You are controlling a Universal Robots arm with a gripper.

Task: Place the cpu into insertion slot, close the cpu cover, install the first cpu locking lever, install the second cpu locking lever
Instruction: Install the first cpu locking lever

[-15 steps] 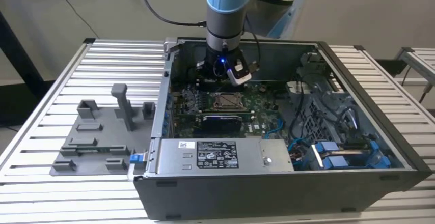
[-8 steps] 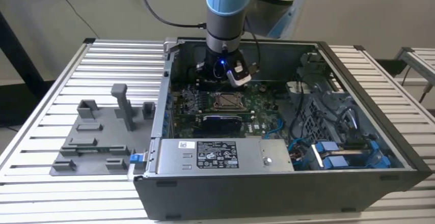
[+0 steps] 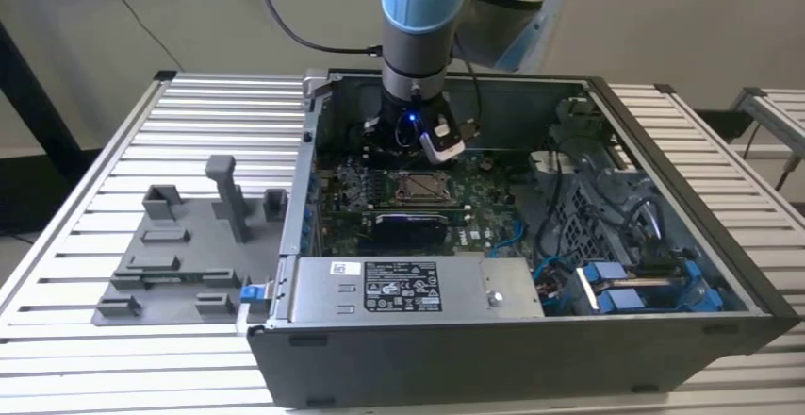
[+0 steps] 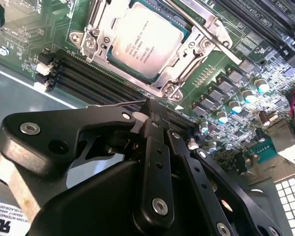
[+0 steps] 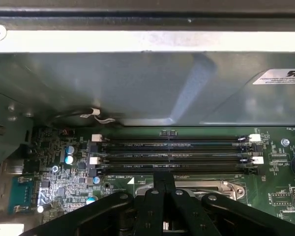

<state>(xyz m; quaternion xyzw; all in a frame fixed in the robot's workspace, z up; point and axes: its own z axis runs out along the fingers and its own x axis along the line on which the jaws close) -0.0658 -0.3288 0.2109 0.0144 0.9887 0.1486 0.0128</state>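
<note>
1. Gripper point(image 4: 148, 104): the black fingers are drawn together at the tips, with no gap between them in both wrist views.
2. A thin silver rod point(image 4: 115, 103) runs flat up to the fingertips. Cannot tell whether it is pinched or only touching.
3. Tip position: low over the green motherboard point(image 4: 221, 69), at the edge of the black memory slots point(image 5: 172, 150) and just beside one corner of the socket.
4. Cpu point(image 4: 145, 44): silver face up, seated flat in the insertion slot point(image 3: 423, 187).
5. Cpu cover point(image 4: 99, 27): the silver frame lies down around the chip, which shows through its window. Screw heads sit at the frame's corners.
6. Beyond the socket in the second wrist view is a row of small capacitors point(image 4: 236, 105) with pale tops.
7. Exterior view: the arm point(image 3: 413, 19) reaches straight down into the open computer case point(image 3: 503, 358), with a blue light on its wrist. The socket is on the board just in front of the tool.
8. Inside the case, a grey power supply point(image 3: 390, 288) lies along the near wall, with blue clips point(image 3: 616, 288) toward the exterior view's right.
9. Outside the case, a grey fixture plate point(image 3: 176, 245) with upright pegs rests on the slatted table point(image 3: 75, 368), on the exterior view's left.
</note>
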